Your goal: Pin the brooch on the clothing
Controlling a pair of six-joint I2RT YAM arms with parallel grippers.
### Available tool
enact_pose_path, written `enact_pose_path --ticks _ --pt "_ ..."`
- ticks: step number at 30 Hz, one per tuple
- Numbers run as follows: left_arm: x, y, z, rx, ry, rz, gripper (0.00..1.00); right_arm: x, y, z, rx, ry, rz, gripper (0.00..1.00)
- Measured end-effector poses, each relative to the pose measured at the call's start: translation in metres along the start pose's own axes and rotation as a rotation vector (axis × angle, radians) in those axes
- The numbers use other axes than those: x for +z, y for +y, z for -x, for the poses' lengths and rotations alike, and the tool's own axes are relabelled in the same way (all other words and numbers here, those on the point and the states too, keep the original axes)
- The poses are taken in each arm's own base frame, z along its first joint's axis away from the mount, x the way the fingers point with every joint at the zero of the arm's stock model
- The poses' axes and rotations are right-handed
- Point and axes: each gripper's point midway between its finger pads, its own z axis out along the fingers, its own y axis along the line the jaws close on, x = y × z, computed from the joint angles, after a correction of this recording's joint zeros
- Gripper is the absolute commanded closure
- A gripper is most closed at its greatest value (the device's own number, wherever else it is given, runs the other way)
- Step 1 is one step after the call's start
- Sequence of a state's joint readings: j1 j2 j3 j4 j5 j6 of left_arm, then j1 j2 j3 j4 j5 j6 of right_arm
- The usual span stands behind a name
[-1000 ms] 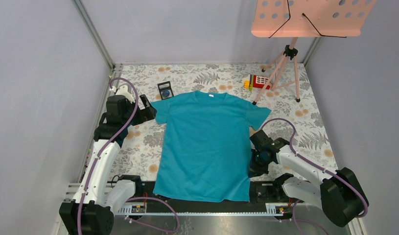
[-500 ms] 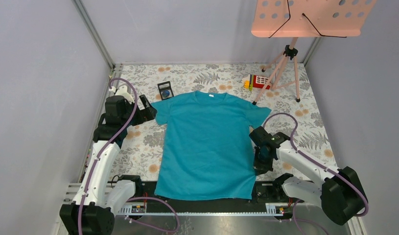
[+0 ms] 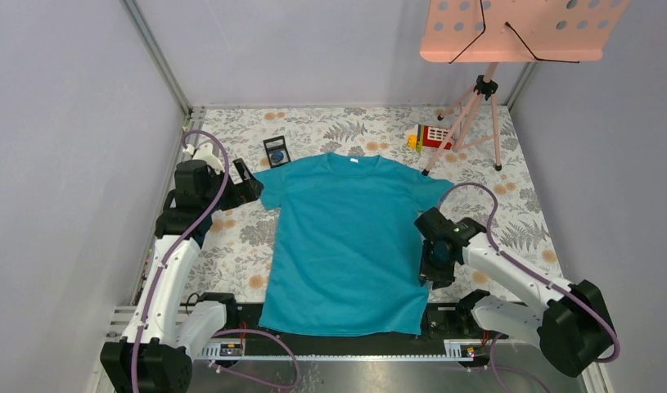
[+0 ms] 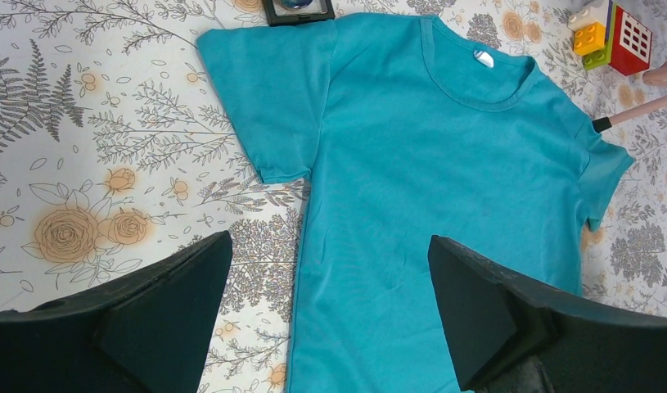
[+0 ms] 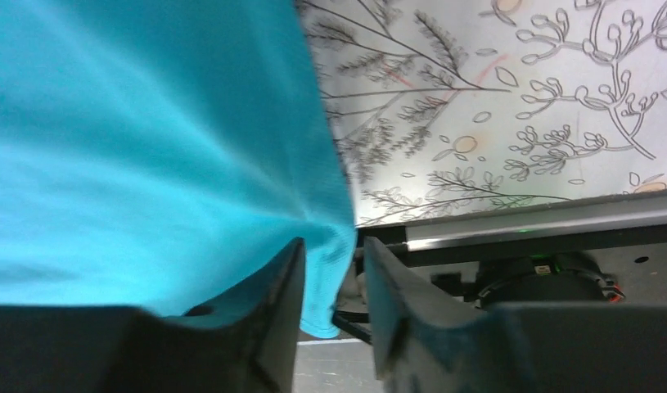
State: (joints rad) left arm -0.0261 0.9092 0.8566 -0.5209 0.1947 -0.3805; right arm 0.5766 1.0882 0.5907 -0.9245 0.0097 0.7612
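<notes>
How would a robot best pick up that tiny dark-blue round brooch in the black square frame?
Probably its rim, pinched from straight above. The dark-blue round brooch sits inside the black square frame, whose border seems to block a sideways approach.

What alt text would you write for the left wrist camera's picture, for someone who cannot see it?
A teal T-shirt lies flat on a flowered tablecloth, seen between the black fingers of the left gripper, spread wide. A black frame sits beside one sleeve, toy blocks beyond the other.
</notes>
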Motion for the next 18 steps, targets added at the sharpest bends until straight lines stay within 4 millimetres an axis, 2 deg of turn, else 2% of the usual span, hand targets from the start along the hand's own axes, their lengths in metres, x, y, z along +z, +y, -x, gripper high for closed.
enact_pose_path --ticks 4,8,11,18 --pt "0.000 0.001 0.000 0.004 -0.002 0.005 0.03 -0.024 0.020 0.020 -0.003 -0.083 0.088 0.41" --pt "0.008 0.002 0.002 0.004 0.015 0.014 0.03 -0.057 0.046 0.046 -0.028 -0.193 0.194 0.38" --pt "0.017 -0.001 0.010 0.012 0.030 0.022 0.03 -0.070 0.057 0.057 -0.045 -0.247 0.246 0.38" --pt "0.050 -0.039 0.042 0.082 0.016 -0.004 0.04 -0.086 0.076 0.075 -0.060 -0.371 0.371 0.37"
